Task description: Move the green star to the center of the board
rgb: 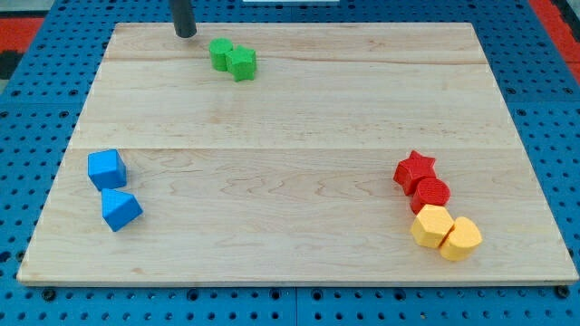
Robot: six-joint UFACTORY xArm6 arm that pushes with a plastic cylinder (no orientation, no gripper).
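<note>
— Where's your tip?
— Tip [185, 34] sits bare, rod cut off above, clamping nothing, at ten o'clock from two touching green blocks [232, 59].
— Which is the star?
— Hard to tell; likely the right one.

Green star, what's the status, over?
My tip at the view's top, just left of the green pair, not touching. Green star near top edge, against another green block. Path to the board centre open.
</note>
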